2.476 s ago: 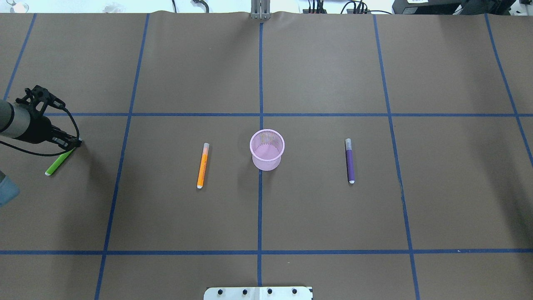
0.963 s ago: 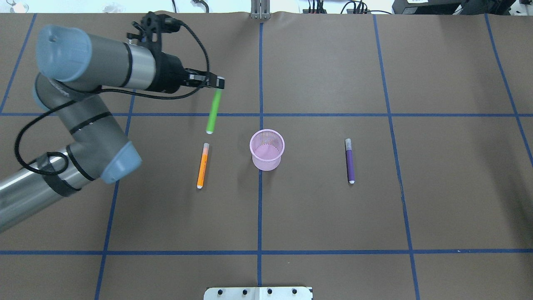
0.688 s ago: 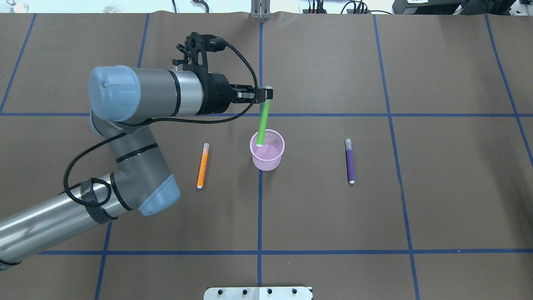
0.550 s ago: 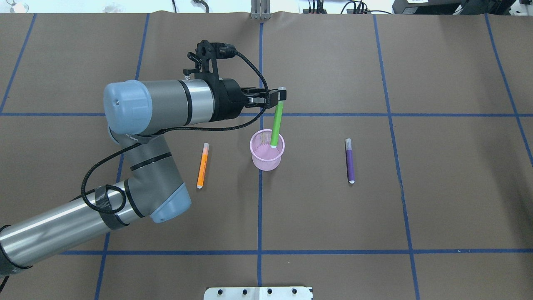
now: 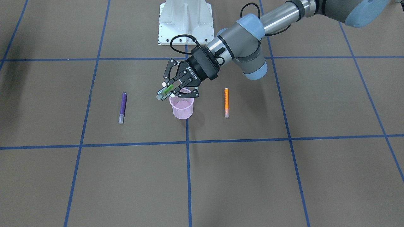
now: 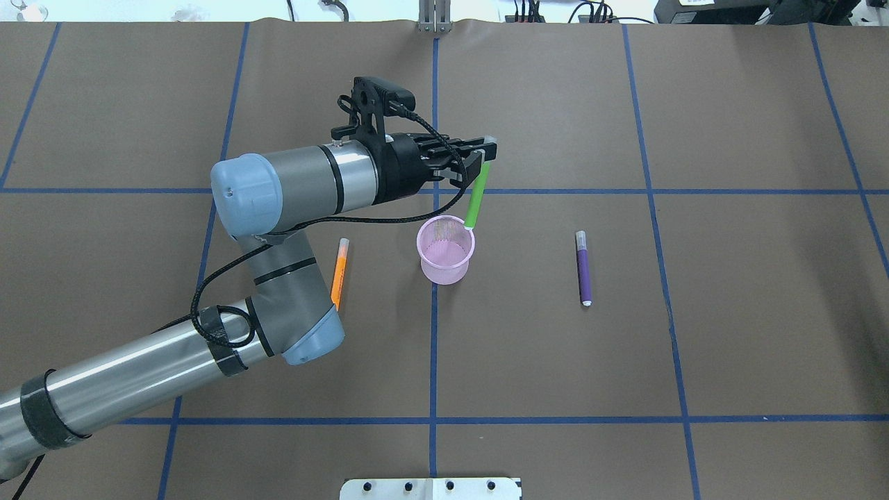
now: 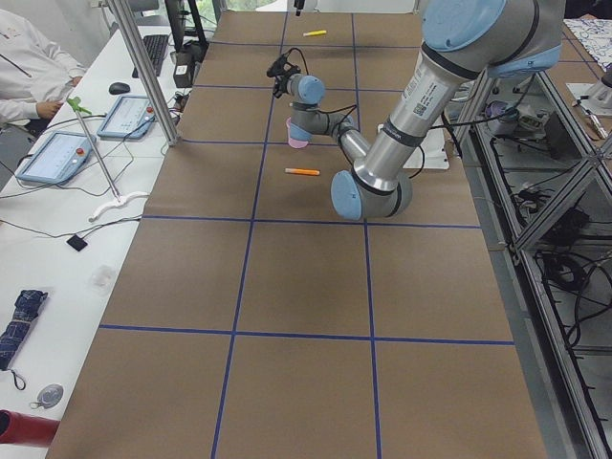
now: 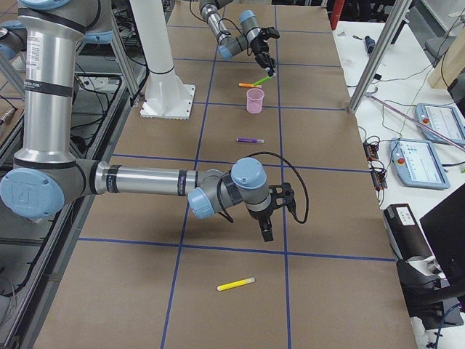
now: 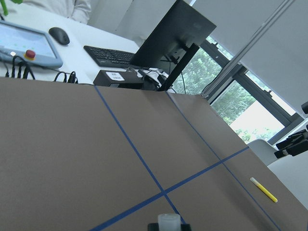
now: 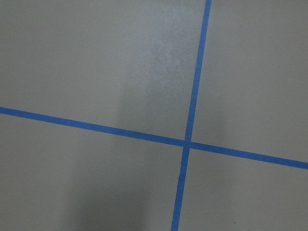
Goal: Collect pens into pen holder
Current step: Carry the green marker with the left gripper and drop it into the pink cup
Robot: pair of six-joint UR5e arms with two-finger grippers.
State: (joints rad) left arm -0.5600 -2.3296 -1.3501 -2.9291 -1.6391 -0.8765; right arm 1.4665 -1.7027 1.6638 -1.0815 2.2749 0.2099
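Observation:
My left gripper point(image 6: 486, 154) is shut on the pale cap end of the light green pen point(image 6: 477, 200) and holds it tilted in the air. The pen's lower tip is at the far right rim of the pink mesh pen holder point(image 6: 445, 258). In the front view the gripper point(image 5: 162, 94) hangs just over the holder point(image 5: 182, 108). The orange pen point(image 6: 340, 260) lies left of the holder, its near end hidden under my left arm. The purple pen point(image 6: 583, 269) lies to the right. My right gripper point(image 8: 266, 234) hangs above the table, but I cannot tell its state.
A yellow pen point(image 8: 236, 284) lies on the brown paper far off at the table's right end, near my right arm. The robot's white base plate point(image 5: 185, 22) is on the near side of the holder. Blue tape lines cross the table.
My left arm lifted the green pen from the far left and carried it right to the holder. Since 0.6 s ago it moved a little further right and the wrist turned.

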